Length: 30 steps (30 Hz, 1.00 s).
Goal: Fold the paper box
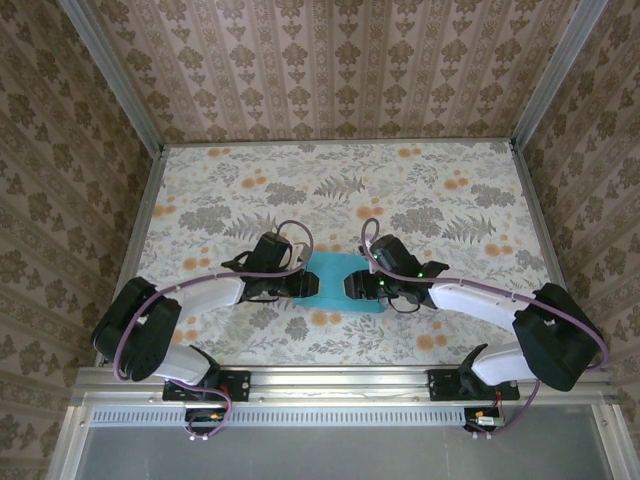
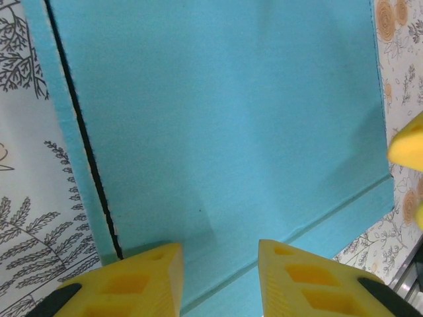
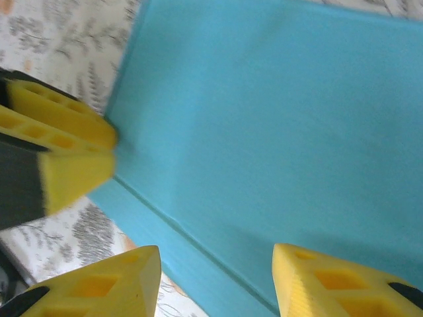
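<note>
The left arm (image 1: 190,300) reaches in from the near left corner of the table (image 1: 300,180), bent toward the middle. Its left gripper (image 1: 306,285) sits at the left edge of the box (image 1: 332,270). From the left wrist, its yellow fingers (image 2: 142,281) stand well apart, with blue card showing in the gap between them and nothing clamped. I cannot tell whether the tips touch the card. The box lies flat, blue face up, on the near middle of the table, between the two grippers. In the left wrist view a dark slit (image 2: 84,135) runs down the card's left side and parts a narrow blue strip from the main panel. A crease (image 2: 330,212) crosses the lower right corner at a slant, and floral cloth shows past the card on both sides. At the right edge of that view a yellow fingertip (image 2: 406,148) of the other arm pokes in. The right gripper (image 1: 351,287) faces the left one from the box's right side. From the right wrist, its two fingers (image 3: 337,281) are likewise spread wide, with blue card between them and nothing gripped. The right arm (image 1: 500,305) runs back to the near right corner.
</note>
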{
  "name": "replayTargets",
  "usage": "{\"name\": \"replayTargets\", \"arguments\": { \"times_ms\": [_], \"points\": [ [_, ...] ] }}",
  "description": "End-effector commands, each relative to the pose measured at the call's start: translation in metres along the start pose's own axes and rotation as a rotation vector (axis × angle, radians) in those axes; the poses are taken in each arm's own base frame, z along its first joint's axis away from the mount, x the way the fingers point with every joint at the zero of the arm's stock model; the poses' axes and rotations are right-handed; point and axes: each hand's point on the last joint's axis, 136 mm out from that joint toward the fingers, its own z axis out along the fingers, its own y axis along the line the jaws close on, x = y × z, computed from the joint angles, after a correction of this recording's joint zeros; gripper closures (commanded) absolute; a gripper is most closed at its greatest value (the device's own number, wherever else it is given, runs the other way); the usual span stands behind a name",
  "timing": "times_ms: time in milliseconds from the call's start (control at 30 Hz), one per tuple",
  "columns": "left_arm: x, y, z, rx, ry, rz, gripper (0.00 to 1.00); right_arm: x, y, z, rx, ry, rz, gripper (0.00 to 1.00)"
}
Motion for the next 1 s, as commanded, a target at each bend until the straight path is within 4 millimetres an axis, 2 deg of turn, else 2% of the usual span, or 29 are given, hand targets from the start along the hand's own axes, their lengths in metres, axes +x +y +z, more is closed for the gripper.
{"name": "replayTargets", "arguments": {
  "times_ms": [0, 200, 367, 467, 600, 667, 733, 800, 967],
  "points": [
    [0.009, 0.010, 0.005, -0.034, 0.011, -0.016, 0.65, 0.012, -0.012, 0.002, 0.004, 0.014, 0.050, 0.51],
    [0.010, 0.008, 0.005, -0.028, 0.006, -0.007, 0.66, 0.020, -0.020, 0.007, 0.014, 0.022, 0.076, 0.50],
    [-0.004, -0.009, -0.009, 0.016, -0.059, 0.029, 0.65, 0.006, -0.011, -0.012, 0.002, -0.043, 0.062, 0.48],
    [-0.016, -0.014, -0.023, -0.003, -0.085, 0.026, 0.55, -0.002, -0.008, -0.028, -0.003, -0.100, 0.054, 0.42],
    [-0.030, -0.018, -0.042, -0.014, -0.122, 0.074, 0.31, -0.011, -0.007, -0.047, -0.012, -0.147, 0.066, 0.23],
    [-0.037, -0.020, -0.054, -0.019, -0.181, 0.098, 0.01, -0.017, -0.009, -0.059, 0.006, -0.183, 0.079, 0.11],
    [-0.044, -0.020, -0.065, -0.012, -0.240, 0.103, 0.00, -0.023, -0.015, -0.071, 0.040, -0.225, 0.111, 0.00],
    [-0.049, -0.019, -0.077, 0.001, -0.288, 0.093, 0.00, -0.029, -0.029, -0.085, 0.110, -0.267, 0.190, 0.00],
    [-0.051, -0.001, -0.089, 0.033, -0.342, -0.003, 0.00, -0.031, -0.040, -0.111, 0.161, -0.347, 0.235, 0.00]
  ]
}}
